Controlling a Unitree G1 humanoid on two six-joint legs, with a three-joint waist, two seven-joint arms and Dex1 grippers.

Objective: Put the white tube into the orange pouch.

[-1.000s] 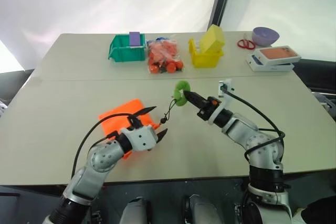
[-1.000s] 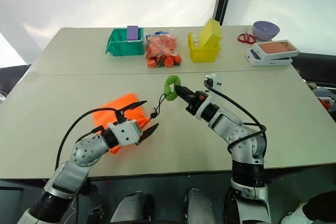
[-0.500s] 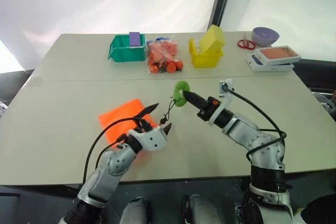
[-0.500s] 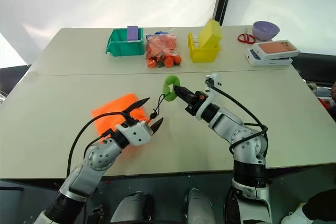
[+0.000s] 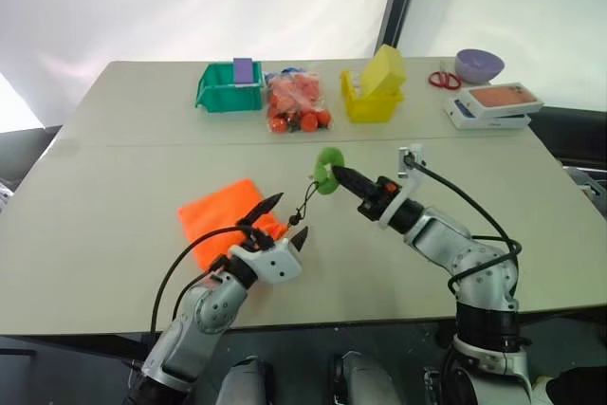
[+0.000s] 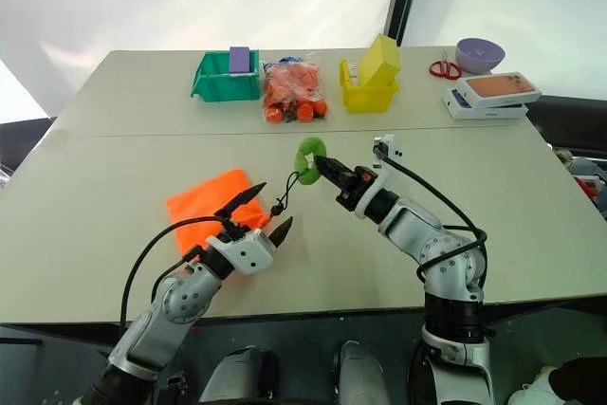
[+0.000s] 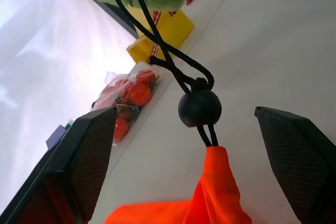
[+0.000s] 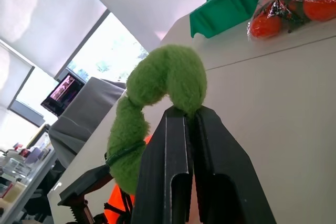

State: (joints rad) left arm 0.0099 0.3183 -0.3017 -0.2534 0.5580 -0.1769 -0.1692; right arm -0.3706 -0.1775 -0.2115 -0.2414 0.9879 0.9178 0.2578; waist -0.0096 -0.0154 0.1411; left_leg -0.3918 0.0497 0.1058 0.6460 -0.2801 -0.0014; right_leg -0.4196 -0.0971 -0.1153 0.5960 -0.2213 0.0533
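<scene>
Green ring point(image 5: 327, 169) in right gripper point(image 5: 341, 175)

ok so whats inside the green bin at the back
A purple block stands up out of the green bin, above its rim. The front wall hides the rest of the inside, so anything lower down cannot be seen.
</scene>
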